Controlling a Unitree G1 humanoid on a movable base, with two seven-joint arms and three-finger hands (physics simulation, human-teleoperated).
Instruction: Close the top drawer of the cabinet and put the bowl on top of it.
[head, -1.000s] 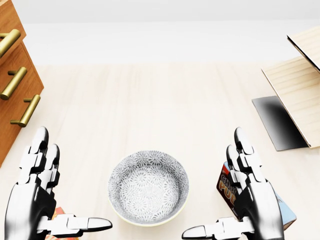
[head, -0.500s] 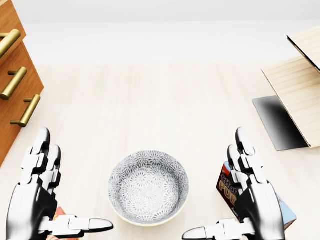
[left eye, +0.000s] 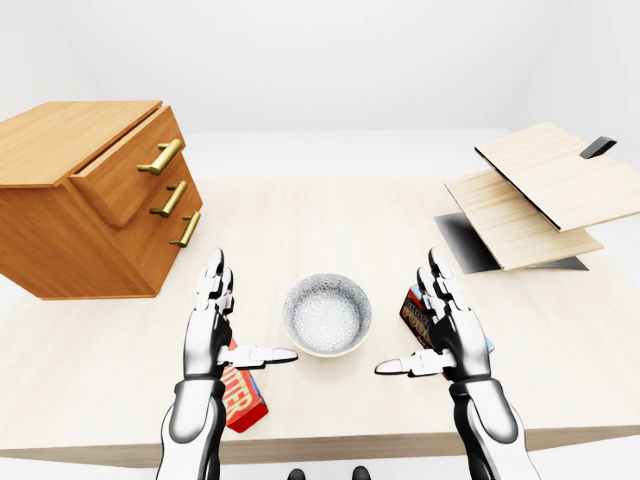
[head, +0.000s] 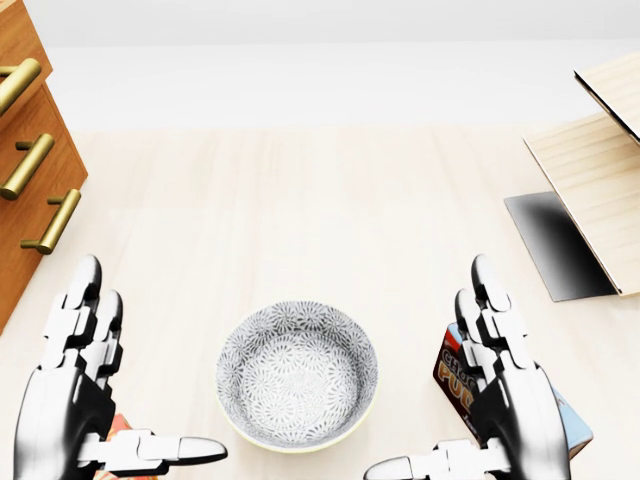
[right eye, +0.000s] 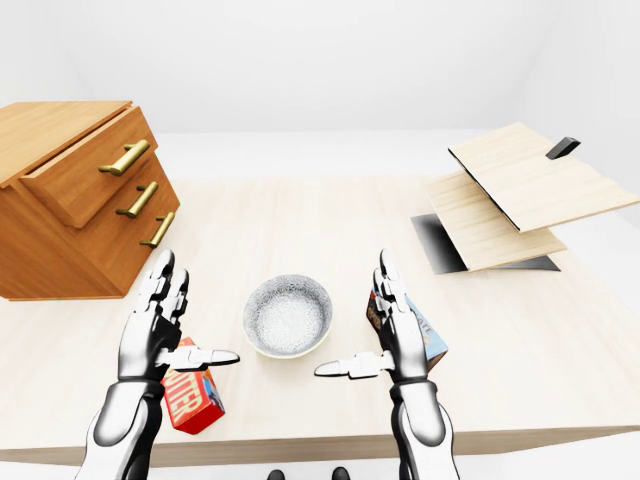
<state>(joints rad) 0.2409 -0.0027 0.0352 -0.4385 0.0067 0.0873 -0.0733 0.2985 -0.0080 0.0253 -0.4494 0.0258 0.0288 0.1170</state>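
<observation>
A grey patterned bowl (head: 297, 376) sits on the pale table between my two hands, touched by neither. My left hand (head: 95, 400) is open to the bowl's left, fingers up and thumb pointing at the bowl. My right hand (head: 470, 410) is open to its right in the same pose. The wooden cabinet (left eye: 70, 200) stands at the table's upper left with three brass handles. Its top drawer (left eye: 125, 168) is pulled out past the two lower ones.
A red box (left eye: 243, 396) lies under my left hand, and a dark box (right eye: 405, 325) stands behind my right hand. Pale wooden boards (left eye: 540, 195) over a dark plate (head: 555, 245) sit at the right. The table's near edge (left eye: 330, 440) runs just below my wrists.
</observation>
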